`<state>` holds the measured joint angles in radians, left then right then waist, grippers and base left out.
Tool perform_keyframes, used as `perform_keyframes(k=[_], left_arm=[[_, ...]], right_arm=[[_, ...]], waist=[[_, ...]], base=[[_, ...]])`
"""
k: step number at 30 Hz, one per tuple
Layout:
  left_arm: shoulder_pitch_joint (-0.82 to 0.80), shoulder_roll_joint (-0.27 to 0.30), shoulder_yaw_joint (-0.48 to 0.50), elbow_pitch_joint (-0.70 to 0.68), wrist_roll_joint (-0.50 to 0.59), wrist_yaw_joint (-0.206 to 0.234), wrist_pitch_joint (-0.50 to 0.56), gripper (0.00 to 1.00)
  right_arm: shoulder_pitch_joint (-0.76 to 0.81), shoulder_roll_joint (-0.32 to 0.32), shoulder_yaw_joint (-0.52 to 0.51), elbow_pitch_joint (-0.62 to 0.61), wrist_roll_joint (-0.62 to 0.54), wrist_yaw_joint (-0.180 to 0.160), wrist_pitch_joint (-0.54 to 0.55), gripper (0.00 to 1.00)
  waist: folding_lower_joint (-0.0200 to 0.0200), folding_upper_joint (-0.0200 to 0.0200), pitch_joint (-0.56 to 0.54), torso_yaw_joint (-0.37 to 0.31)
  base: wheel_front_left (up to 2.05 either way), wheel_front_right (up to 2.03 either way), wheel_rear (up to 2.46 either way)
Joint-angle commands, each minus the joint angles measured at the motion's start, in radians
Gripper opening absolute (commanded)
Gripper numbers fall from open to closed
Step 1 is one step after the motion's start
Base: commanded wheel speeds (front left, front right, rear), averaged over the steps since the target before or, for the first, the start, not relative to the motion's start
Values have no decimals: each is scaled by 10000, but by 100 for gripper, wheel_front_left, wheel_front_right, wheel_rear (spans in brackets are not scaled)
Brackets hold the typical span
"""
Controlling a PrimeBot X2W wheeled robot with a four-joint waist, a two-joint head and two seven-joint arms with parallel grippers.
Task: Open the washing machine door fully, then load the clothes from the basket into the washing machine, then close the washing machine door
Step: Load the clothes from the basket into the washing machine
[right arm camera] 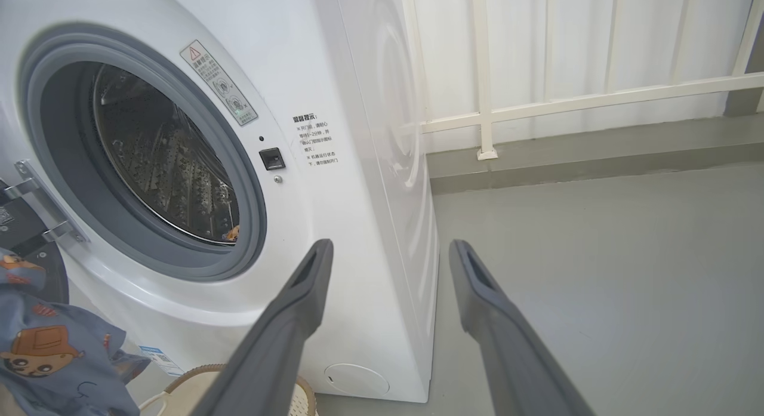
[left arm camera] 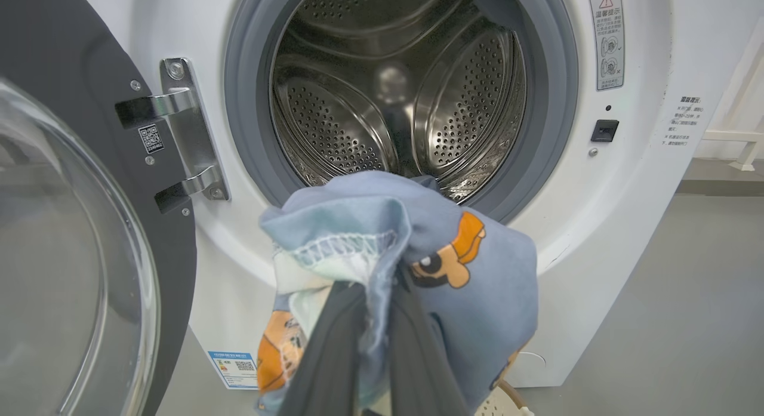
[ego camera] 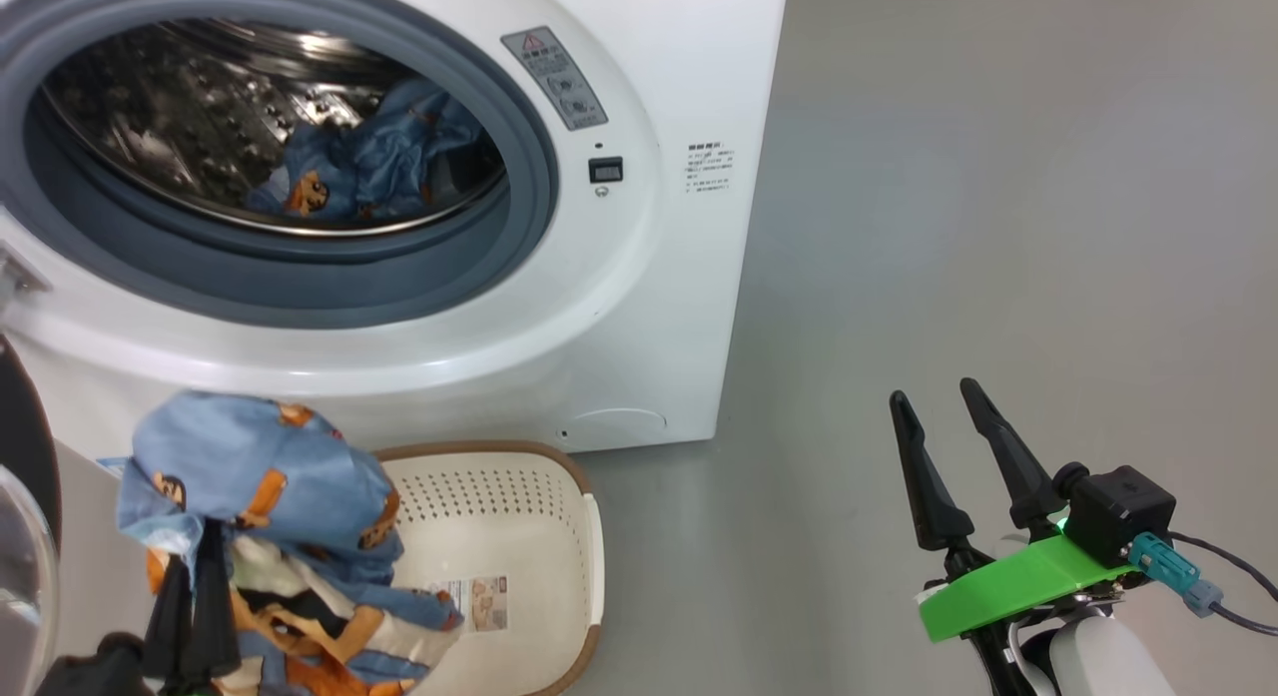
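Left gripper (ego camera: 195, 576) pinched shut on clothes (ego camera: 260, 476), bundle hanging over basket (ego camera: 529, 536), low in front of washing machine (ego camera: 639, 307). Right gripper (ego camera: 934, 394) spread wide, empty, far right. Risk: loose hanging part catches on gasket lip (ego camera: 329, 299), grip slips, clothes drop on floor (ego camera: 998, 227).

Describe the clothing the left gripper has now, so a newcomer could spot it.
Start at the white washing machine. Below its front sits a cream basket, and over the basket's left side the left gripper is shut on a blue bundle with orange bears. Unlike the similar piece lying in the drum, this one hangs outside.
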<state>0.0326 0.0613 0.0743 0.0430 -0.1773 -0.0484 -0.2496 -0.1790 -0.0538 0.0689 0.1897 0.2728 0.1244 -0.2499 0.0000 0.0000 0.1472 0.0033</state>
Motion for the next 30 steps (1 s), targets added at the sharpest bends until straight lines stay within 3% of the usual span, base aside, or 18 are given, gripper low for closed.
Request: perform_keyframes(k=[1,30], left_arm=[[-2,84,392,-331,82,-7,-122,0],[901,-107,268,-320,-49,237,-122,0]], right_arm=[[96,36,256,-200,-105,63,-118,100],[393,36,113,-152,-201,63,-118,100]], waist=[[0,0,-151,5],[0,0,-853,37]], base=[[0,0,0],[0,0,0]])
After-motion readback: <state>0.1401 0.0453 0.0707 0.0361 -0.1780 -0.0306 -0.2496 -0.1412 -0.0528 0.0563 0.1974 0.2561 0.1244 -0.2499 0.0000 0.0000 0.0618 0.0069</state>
